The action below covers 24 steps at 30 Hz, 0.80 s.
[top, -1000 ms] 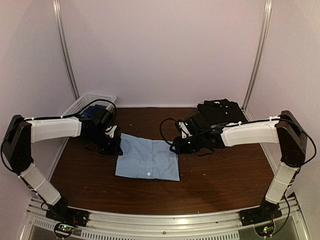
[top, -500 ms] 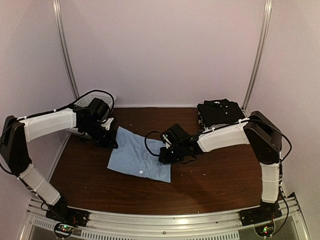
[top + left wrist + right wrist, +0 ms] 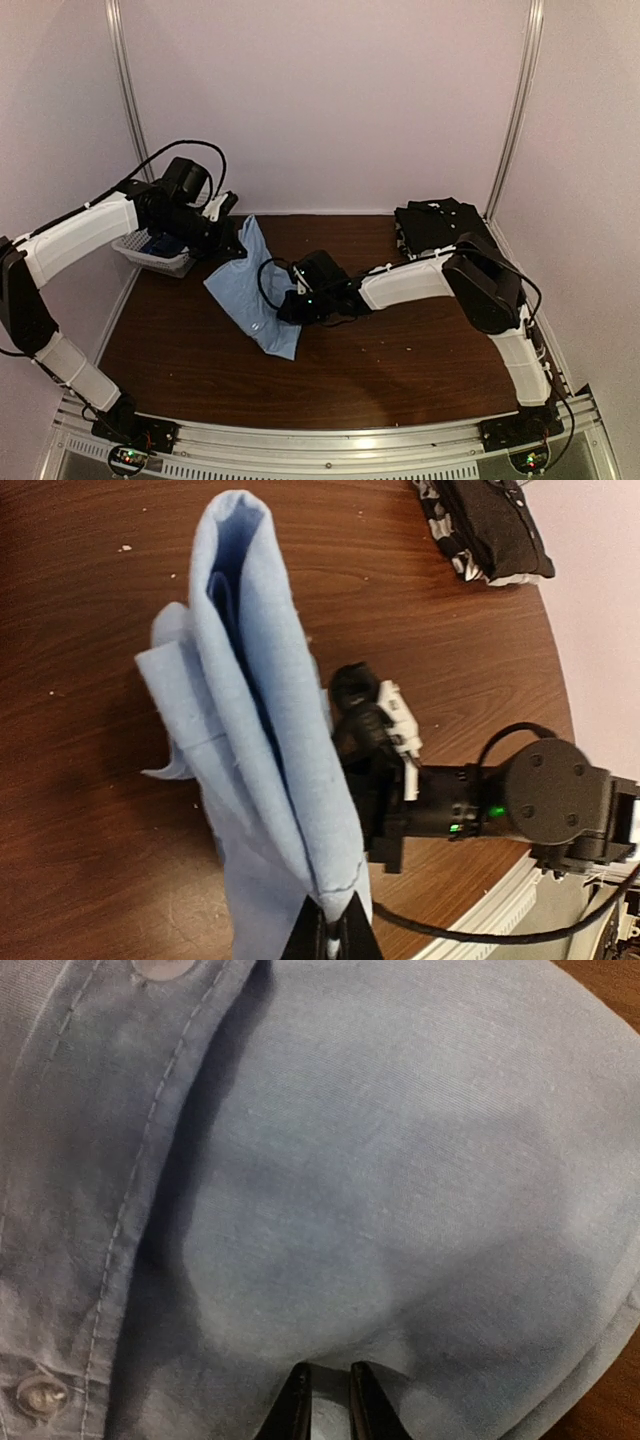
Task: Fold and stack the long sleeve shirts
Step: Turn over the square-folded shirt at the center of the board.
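Observation:
The light blue long sleeve shirt (image 3: 252,290), folded, hangs tilted between my two grippers, its lower end drooping to the table. My left gripper (image 3: 236,244) is raised near the basket and shut on the shirt's upper edge; in the left wrist view the cloth (image 3: 262,730) runs away from the pinched tips (image 3: 330,932). My right gripper (image 3: 285,306) is low at the shirt's right edge. In the right wrist view its narrow jaws (image 3: 328,1400) pinch a fold of blue cloth (image 3: 380,1190) beside the button placket (image 3: 165,968). Folded black shirts (image 3: 440,224) lie stacked at the back right.
A white mesh basket (image 3: 150,254) with dark cloth inside stands at the back left, right under my left arm. In the left wrist view the stack (image 3: 488,530) shows a black-and-white patterned layer. White walls close in on three sides.
My right arm has swung left. My left gripper has risen with the shirt's corner, so the shirt has gone from flat to hanging. My right gripper has followed leftward, its jaws narrowing on the cloth.

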Each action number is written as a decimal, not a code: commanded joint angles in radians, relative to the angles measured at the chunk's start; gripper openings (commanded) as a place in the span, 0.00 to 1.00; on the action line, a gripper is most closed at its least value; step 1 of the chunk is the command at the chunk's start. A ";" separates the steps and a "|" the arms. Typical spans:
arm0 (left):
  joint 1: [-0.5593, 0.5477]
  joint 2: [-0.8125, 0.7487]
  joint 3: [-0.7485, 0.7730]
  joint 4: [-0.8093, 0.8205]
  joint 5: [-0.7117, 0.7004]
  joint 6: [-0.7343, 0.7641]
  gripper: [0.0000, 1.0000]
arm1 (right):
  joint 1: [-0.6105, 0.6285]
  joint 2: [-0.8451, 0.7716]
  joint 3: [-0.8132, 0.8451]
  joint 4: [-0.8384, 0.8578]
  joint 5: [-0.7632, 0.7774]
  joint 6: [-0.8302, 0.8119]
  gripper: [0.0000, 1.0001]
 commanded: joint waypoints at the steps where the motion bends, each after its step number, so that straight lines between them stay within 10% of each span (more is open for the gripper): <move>1: -0.027 -0.034 0.052 0.101 0.112 -0.080 0.00 | 0.031 0.112 0.164 0.090 -0.102 0.054 0.16; 10: -0.119 0.009 0.046 0.265 0.138 -0.207 0.00 | 0.028 0.189 0.278 0.189 -0.224 0.111 0.21; 24: -0.161 0.106 0.079 0.319 0.132 -0.231 0.00 | -0.054 -0.039 -0.054 0.278 -0.185 0.094 0.28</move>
